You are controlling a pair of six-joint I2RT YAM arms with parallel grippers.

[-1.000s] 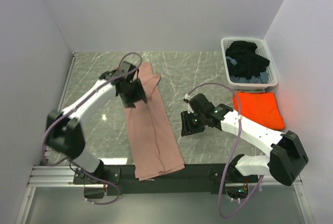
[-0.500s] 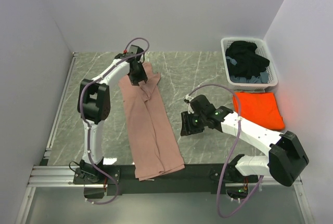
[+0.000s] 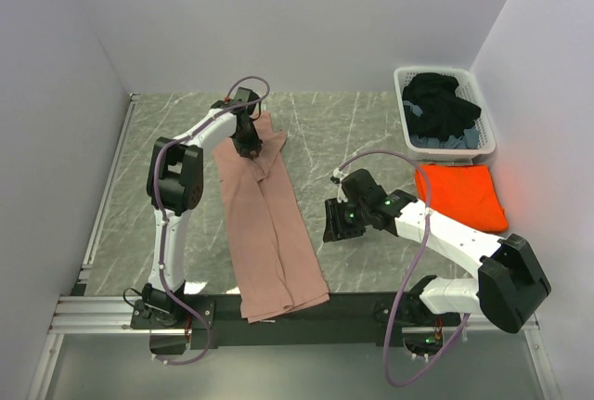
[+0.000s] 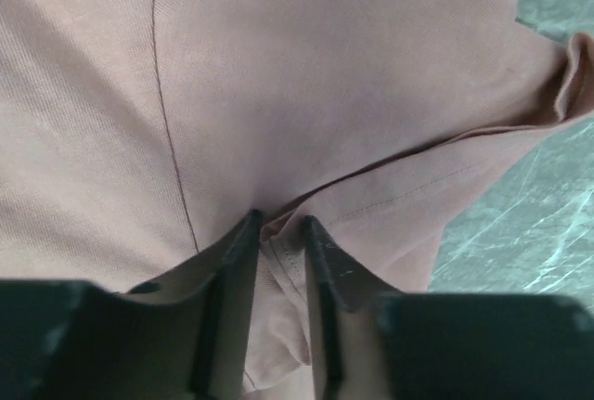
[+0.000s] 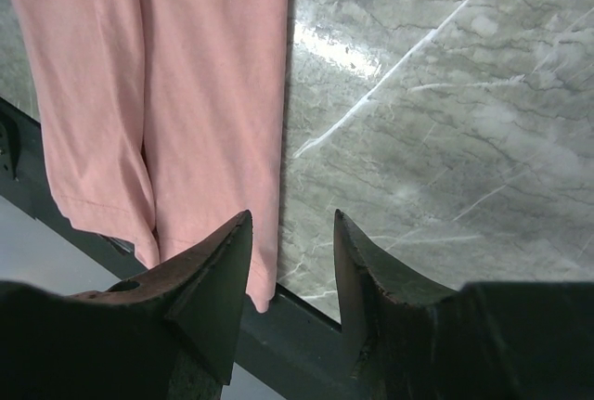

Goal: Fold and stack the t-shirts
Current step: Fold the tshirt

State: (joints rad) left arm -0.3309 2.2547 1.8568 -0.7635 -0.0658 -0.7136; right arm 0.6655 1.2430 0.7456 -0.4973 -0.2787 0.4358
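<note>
One down, the orange shirt [image 3: 461,194] folded at the table's [image 3: 371,131] right, more to go: the pink shirt [image 3: 269,224] lies mid-table in a long strip, left jaws pinched on its far end, right jaws half open and empty beside it.

The left hand [image 4: 281,220] grips the pink tee [image 4: 278,94]; the cloth overruns that wrist view.
</note>
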